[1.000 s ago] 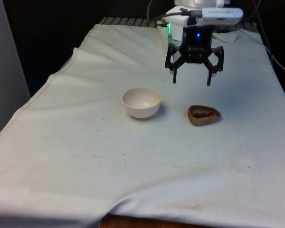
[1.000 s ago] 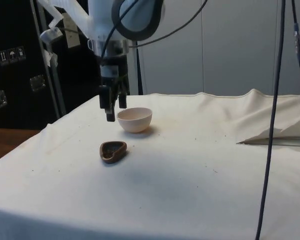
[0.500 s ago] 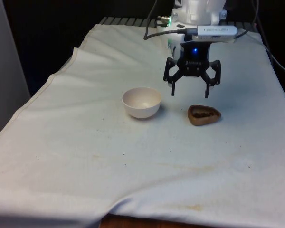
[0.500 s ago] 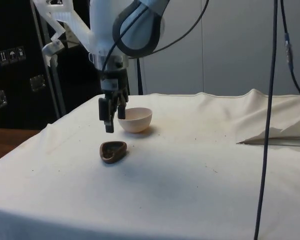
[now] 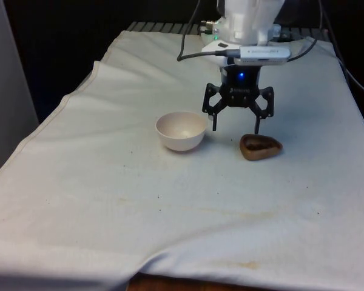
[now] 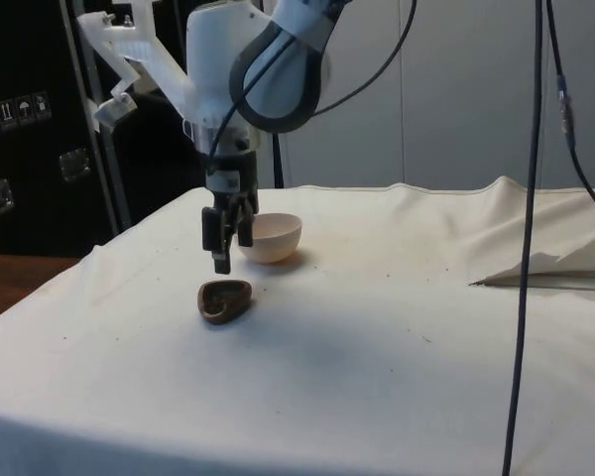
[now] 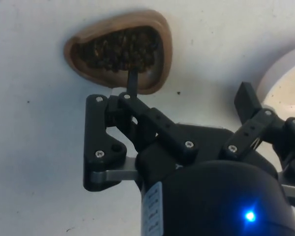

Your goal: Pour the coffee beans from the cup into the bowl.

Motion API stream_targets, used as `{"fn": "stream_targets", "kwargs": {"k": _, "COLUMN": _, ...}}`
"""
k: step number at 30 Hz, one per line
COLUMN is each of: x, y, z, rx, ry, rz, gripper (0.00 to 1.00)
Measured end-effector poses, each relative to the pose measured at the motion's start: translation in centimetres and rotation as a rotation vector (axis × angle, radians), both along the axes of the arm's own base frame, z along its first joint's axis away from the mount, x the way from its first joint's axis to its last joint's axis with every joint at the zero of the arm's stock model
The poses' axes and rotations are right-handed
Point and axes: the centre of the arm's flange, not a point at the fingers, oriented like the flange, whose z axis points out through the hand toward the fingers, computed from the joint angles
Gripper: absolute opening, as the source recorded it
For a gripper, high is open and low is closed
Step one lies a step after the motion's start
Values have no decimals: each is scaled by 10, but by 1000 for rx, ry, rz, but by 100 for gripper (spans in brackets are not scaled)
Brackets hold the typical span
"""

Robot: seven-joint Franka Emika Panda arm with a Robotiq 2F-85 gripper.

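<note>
A small brown wooden cup (image 5: 261,147) (image 6: 224,299) (image 7: 119,50) filled with coffee beans sits on the white cloth. To the front view's left of it stands an empty cream bowl (image 5: 181,130) (image 6: 270,237) (image 7: 290,83). My gripper (image 5: 235,128) (image 6: 221,260) (image 7: 189,83) hangs open just above the cloth, between the bowl and the cup, towards the cup's far side. One fingertip (image 7: 133,78) lies over the cup's rim and the other finger (image 7: 248,98) is near the bowl. Nothing is held.
The white cloth (image 5: 170,200) covers the table, with wrinkles and a raised fold (image 6: 545,268) at the side view's right. Black cables (image 6: 531,198) hang down in front of the side camera.
The gripper has come down and shifted slightly to the front view's left, from well above the cloth to just above it beside the cup. Cup and bowl have not moved.
</note>
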Motion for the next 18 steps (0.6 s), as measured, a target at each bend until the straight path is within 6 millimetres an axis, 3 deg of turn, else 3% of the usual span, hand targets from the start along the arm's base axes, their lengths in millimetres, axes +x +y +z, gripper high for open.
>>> {"fn": "stream_targets", "kwargs": {"k": 8, "x": 0, "y": -12, "z": -7, "rx": 15, "ry": 7, "rz": 3, "gripper": 100}}
{"fn": "stream_targets", "kwargs": {"k": 18, "x": -1, "y": -9, "z": -14, "rx": 21, "ry": 8, "rz": 18, "gripper": 100}}
